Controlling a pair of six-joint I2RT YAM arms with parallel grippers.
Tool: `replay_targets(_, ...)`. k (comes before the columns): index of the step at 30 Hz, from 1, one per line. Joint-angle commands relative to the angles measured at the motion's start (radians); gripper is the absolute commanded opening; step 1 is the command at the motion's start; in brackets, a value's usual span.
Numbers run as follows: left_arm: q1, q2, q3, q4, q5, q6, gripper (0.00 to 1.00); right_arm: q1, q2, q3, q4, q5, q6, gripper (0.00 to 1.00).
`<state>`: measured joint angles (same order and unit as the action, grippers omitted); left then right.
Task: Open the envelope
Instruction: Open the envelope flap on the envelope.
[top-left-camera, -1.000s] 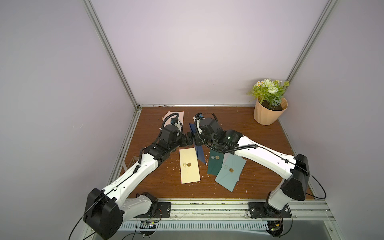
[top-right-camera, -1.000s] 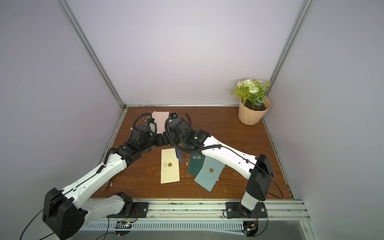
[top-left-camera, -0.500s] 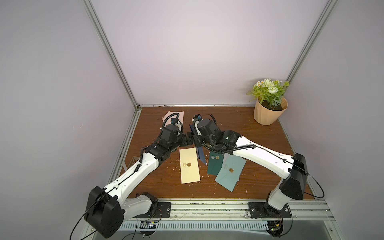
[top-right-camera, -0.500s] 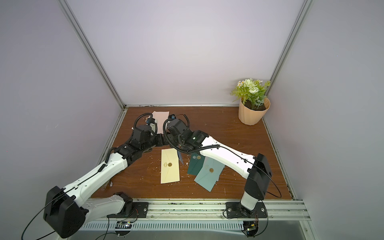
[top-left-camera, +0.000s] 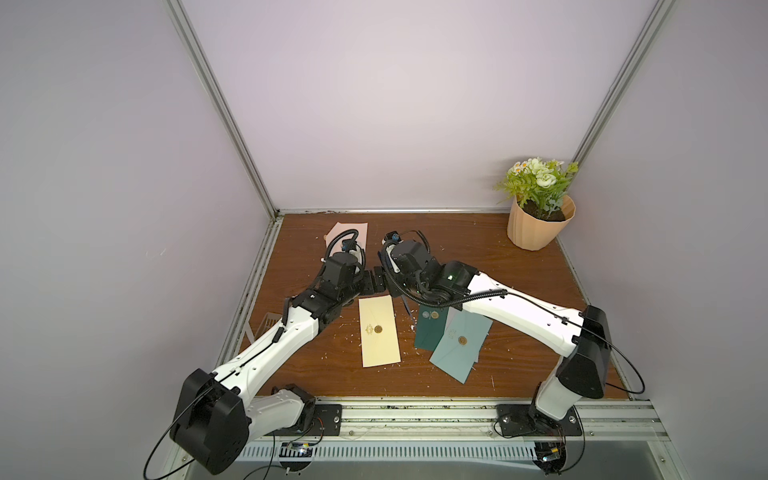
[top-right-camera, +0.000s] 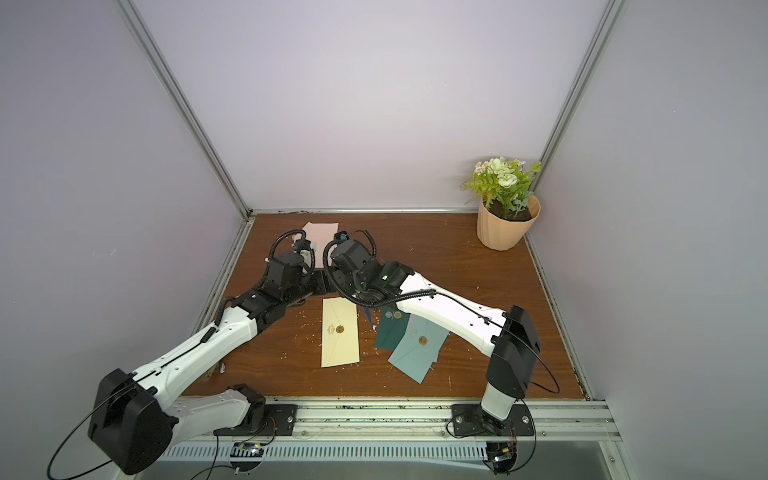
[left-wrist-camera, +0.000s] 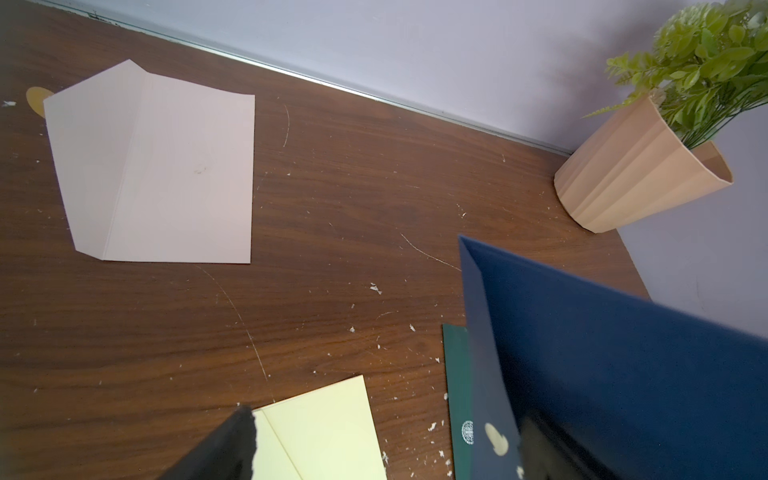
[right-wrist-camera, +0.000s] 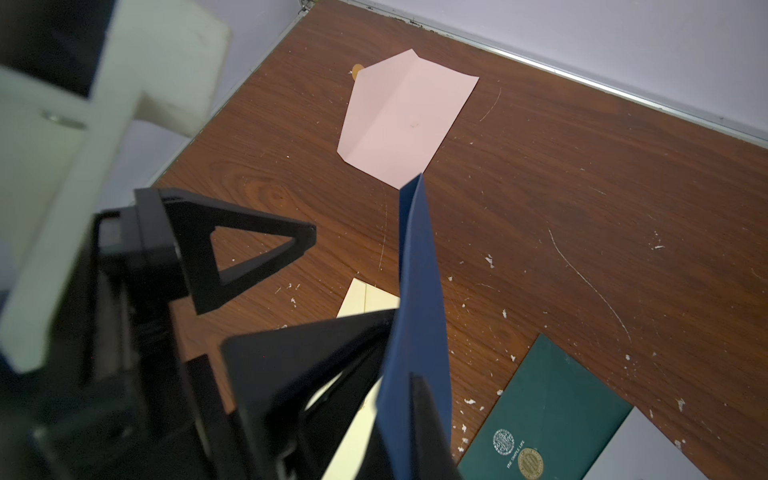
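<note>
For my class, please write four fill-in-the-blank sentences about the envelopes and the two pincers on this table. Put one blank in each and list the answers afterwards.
1. The held envelope in the shut right pincer is ____ in colour.
2. The left pincer is ____, gripping nothing.
3. The opened envelope lying flat at the back is ____ in colour.
4. The light teal envelope lies partly on top of the ____ one.

Missing words: navy blue; open; pink; dark green.
</note>
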<state>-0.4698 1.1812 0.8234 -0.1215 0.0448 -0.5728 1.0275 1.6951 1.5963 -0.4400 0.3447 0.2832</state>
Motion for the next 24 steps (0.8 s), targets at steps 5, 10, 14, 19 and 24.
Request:
replay_targets(5,0.016,0.023,-0.022,-0.007,-0.008,-0.007,0.99,0.015,-0.015,0.067,0.027,0.011,-0.016,0.00)
replay_targets(10,0.017,0.028,-0.024,-0.006,-0.003,-0.006,0.99,0.017,-0.010,0.074,0.026,0.006,-0.015,0.00)
replay_targets(14,0.017,0.034,-0.030,0.006,0.011,-0.009,0.99,0.019,-0.010,0.077,0.029,0.003,-0.016,0.00)
replay_targets(19,0.017,0.046,-0.026,0.033,0.067,-0.015,0.96,0.021,0.001,0.076,0.035,-0.001,-0.015,0.00)
replay_targets(24,0.017,0.059,-0.026,0.070,0.149,-0.040,0.87,0.024,0.008,0.078,0.041,-0.005,-0.012,0.00)
